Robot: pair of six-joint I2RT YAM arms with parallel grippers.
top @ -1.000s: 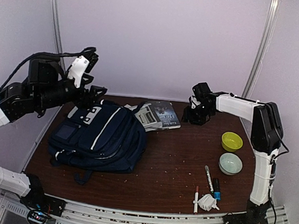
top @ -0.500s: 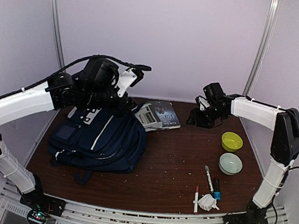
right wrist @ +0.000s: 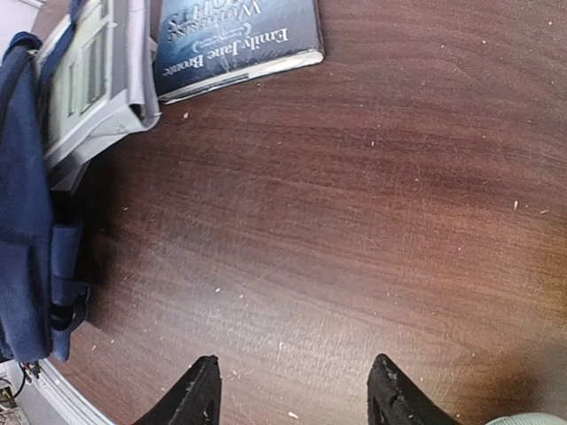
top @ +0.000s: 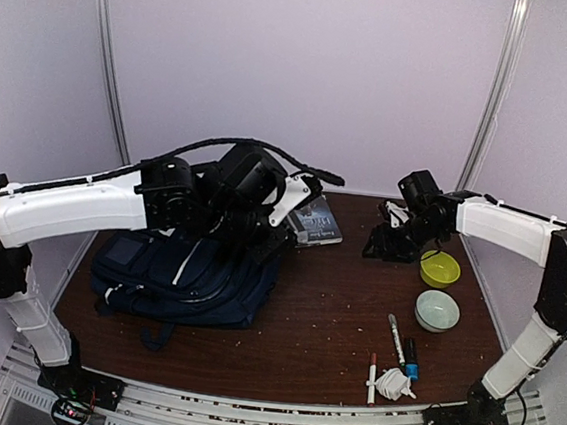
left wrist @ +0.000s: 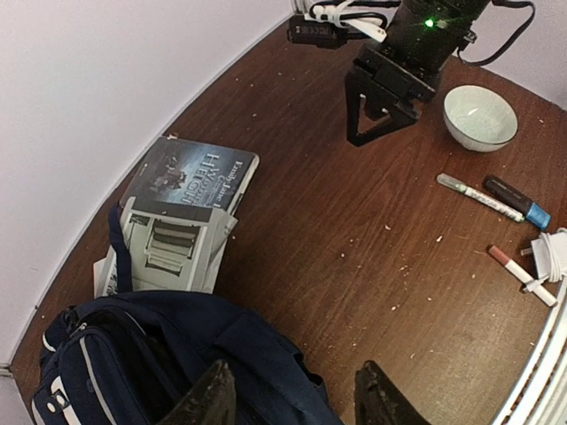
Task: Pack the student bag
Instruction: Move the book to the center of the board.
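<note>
The student bag (top: pixel 182 273) is a big navy backpack lying flat on the left half of the table, and my left arm reaches across it. In the left wrist view its top end (left wrist: pixel 106 363) gapes with a dark inside. My left gripper (left wrist: pixel 297 398) hovers open over the bag's right edge, with only fabric and table beneath the jaws. My right gripper (right wrist: pixel 297 394) stands open above bare wood at the back right (top: pixel 381 247). A dark-covered book (left wrist: pixel 190 173) lies beyond the bag, partly under a grey flat item (left wrist: pixel 173 243).
A yellow-green bowl (top: pixel 440 269) and a pale bowl (top: pixel 437 310) stand at the right. Nearer the front lie a white marker (top: pixel 395 336), a blue-ended marker (top: pixel 409 357), a red-capped pen (top: pixel 373 372) and a white cable bundle (top: pixel 395 384). Walls close the back and sides.
My left arm has swung from the back left corner rightward across the bag, and its jaws have narrowed. My right gripper has drifted right, away from the book.
</note>
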